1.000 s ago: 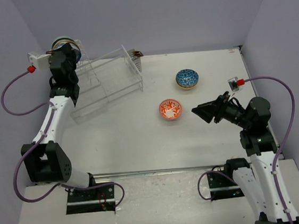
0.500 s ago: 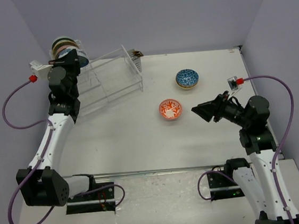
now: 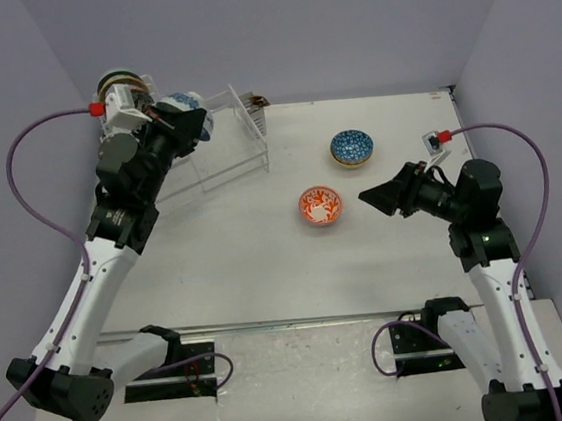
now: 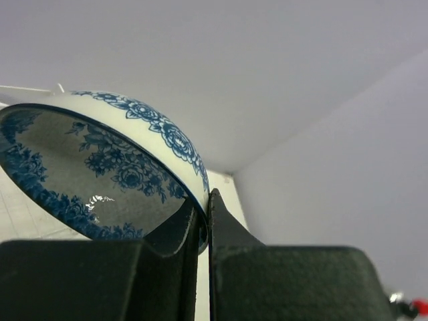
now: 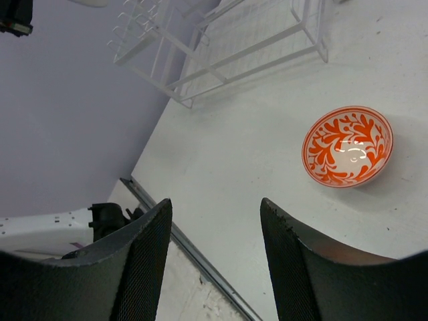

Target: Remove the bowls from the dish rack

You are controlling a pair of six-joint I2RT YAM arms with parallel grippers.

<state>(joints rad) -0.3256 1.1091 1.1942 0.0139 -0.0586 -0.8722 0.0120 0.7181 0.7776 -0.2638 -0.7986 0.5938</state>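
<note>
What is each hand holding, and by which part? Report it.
Left hand pinches the blue-and-white floral bowl by its rim; right hand is open, holding nothing.

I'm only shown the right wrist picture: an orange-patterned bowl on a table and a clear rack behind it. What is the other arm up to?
Observer: The left pincer is shut on the rim of a blue-and-white floral bowl, raised over the dish rack.
Visitor: Is the orange bowl alone on the table?
Observer: No, a dark blue bowl sits farther back, apart from it.
Visitor: Any more bowls waiting?
Observer: Some stacked bowls show at the rack's far left end; I cannot count them.
</note>
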